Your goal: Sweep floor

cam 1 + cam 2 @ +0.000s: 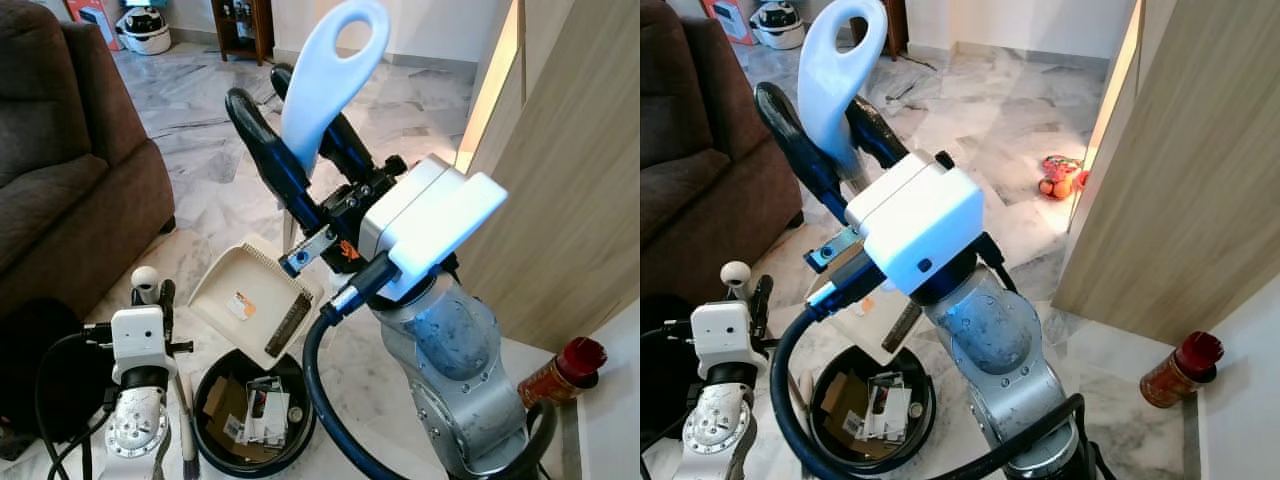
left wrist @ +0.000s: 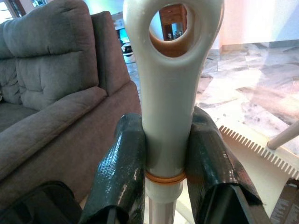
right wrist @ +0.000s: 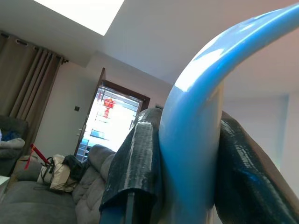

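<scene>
The right gripper (image 1: 300, 150) is clamped on the pale blue looped plastic dustpan handle (image 1: 330, 75), which rises toward twelve o'clock. The cream plastic dustpan (image 1: 250, 295) hangs tilted at six o'clock below it, over the round black bin (image 1: 205, 435) of paper scraps. The left gripper (image 2: 163, 163) pinches the cream looped broom handle (image 2: 170, 84), upright at eight o'clock beside the bin.

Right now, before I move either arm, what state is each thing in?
right pincer: shut on the dustpan handle, raised high
dustpan: tilted, toothed edge up, away from the bin
bin: open, paper scraps inside
left pincer: shut on the broom handle, low beside the bin
bottle: upright, capped, on the floor
</scene>
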### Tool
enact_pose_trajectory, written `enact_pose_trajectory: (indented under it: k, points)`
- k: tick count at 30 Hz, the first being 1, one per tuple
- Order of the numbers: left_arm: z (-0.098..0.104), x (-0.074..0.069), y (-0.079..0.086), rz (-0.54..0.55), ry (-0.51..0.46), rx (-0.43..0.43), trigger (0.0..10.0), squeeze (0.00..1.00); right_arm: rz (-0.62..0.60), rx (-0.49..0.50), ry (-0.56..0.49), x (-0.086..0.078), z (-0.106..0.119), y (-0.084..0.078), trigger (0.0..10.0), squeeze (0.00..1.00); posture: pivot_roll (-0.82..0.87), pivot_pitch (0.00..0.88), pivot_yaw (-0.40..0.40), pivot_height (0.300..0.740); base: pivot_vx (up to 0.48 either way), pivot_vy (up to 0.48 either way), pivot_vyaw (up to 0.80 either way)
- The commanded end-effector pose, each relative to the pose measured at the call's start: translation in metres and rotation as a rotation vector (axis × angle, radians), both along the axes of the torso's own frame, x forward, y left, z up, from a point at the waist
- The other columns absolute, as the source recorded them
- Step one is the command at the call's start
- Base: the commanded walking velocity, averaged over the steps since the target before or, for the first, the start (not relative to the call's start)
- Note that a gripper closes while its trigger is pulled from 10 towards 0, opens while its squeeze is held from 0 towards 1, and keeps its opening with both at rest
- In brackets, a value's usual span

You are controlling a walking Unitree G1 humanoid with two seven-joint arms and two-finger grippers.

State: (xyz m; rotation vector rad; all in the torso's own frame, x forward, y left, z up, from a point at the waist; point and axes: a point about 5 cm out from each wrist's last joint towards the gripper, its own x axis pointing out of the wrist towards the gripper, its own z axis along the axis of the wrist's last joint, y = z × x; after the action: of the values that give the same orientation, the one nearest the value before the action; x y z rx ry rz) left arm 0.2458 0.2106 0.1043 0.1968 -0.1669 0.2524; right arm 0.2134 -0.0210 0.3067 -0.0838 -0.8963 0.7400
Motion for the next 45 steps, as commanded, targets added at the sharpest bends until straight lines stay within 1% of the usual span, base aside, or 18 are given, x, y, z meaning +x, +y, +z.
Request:
enact_pose_trajectory:
  k: [1,8,9,12,13,15,18,22,25,26,30,31,32,34,35,43,44,45]
  points:
    - [0.0093,0.0006,0.0037,0.006,-0.041,0.022,10.0,0.00,0.026,0.034,-0.084,-0.0106,0.0114,0.0004,10.0,0.00,0.13,0.102,0.051,0.740,0.000,0.000,0.00]
    - [0.0098,0.0007,0.0038,0.006,-0.044,0.023,10.0,0.00,0.054,0.055,-0.084,-0.0136,0.0136,0.0014,10.0,0.00,0.13,0.102,0.051,0.740,0.000,0.000,0.00]
    - [0.0098,0.0008,0.0037,0.006,-0.044,0.023,10.0,0.00,0.077,0.067,-0.036,-0.0120,0.0113,0.0025,10.0,0.00,0.13,0.102,0.051,0.740,0.000,0.000,0.00]
    - [0.0093,0.0009,0.0039,0.005,-0.044,0.022,10.0,0.00,0.086,0.065,-0.011,-0.0110,0.0090,0.0034,10.0,0.00,0.13,0.100,0.051,0.740,0.000,0.000,0.00]
    - [0.0083,0.0010,0.0042,0.005,-0.042,0.022,10.0,0.00,0.061,0.060,-0.048,-0.0117,0.0110,0.0020,10.0,0.00,0.13,0.100,0.050,0.740,0.000,0.000,0.00]
    - [0.0081,0.0011,0.0043,0.006,-0.041,0.022,10.0,0.00,0.050,0.059,-0.065,-0.0117,0.0122,0.0012,10.0,0.00,0.13,0.100,0.050,0.740,0.000,0.000,0.00]
    - [0.0082,0.0011,0.0042,0.006,-0.042,0.022,10.0,0.00,0.041,0.057,-0.071,-0.0114,0.0124,0.0007,10.0,0.00,0.13,0.098,0.051,0.740,0.000,0.000,0.00]
    - [0.0077,0.0012,0.0043,0.005,-0.042,0.023,10.0,0.00,0.042,0.070,-0.049,-0.0098,0.0115,0.0002,10.0,0.00,0.14,0.097,0.051,0.740,0.000,0.000,0.00]
    - [0.0079,0.0011,0.0046,0.005,-0.042,0.024,10.0,0.00,-0.025,0.051,-0.120,-0.0103,0.0149,-0.0026,10.0,0.00,0.13,0.098,0.051,0.740,0.000,0.000,0.00]
    - [0.0076,0.0011,0.0047,0.005,-0.042,0.024,10.0,0.00,-0.028,0.050,-0.121,-0.0102,0.0150,-0.0027,10.0,0.00,0.13,0.098,0.051,0.740,0.000,0.000,0.00]
    - [0.0068,0.0008,0.0049,0.005,-0.040,0.024,10.0,0.00,-0.013,0.044,-0.096,-0.0090,0.0129,-0.0015,10.0,0.00,0.14,0.098,0.051,0.740,0.000,0.000,0.00]
    - [0.0066,0.0007,0.0050,0.005,-0.040,0.024,10.0,0.00,0.028,0.060,-0.041,-0.0072,0.0102,0.0007,10.0,0.00,0.14,0.099,0.051,0.740,0.000,0.000,0.00]
    - [0.0066,0.0007,0.0050,0.005,-0.040,0.024,10.0,0.00,0.028,0.060,-0.041,-0.0072,0.0102,0.0007,10.0,0.00,0.14,0.099,0.051,0.740,0.000,0.000,0.00]
    - [0.0064,0.0006,0.0051,0.005,-0.039,0.024,10.0,0.00,0.059,0.079,0.010,-0.0057,0.0074,0.0020,10.0,0.00,0.14,0.100,0.051,0.740,0.000,0.000,0.00]
    - [0.0062,0.0007,0.0053,0.006,-0.039,0.024,10.0,0.00,0.044,0.071,-0.008,-0.0057,0.0080,0.0014,10.0,0.00,0.14,0.100,0.051,0.740,0.000,0.000,0.00]
    - [0.0060,0.0008,0.0051,0.005,-0.039,0.024,10.0,0.00,0.019,0.058,-0.046,-0.0059,0.0105,-0.0004,10.0,0.00,0.14,0.100,0.050,0.740,0.000,0.000,0.00]
    - [0.0060,0.0008,0.0051,0.005,-0.039,0.024,10.0,0.00,-0.016,0.041,-0.082,-0.0061,0.0115,-0.0012,10.0,0.00,0.14,0.099,0.051,0.740,0.000,0.000,0.00]
    - [0.0060,0.0008,0.0051,0.005,-0.038,0.023,10.0,0.00,-0.026,0.032,-0.093,-0.0059,0.0113,-0.0010,10.0,0.00,0.14,0.099,0.051,0.740,0.000,0.000,0.00]
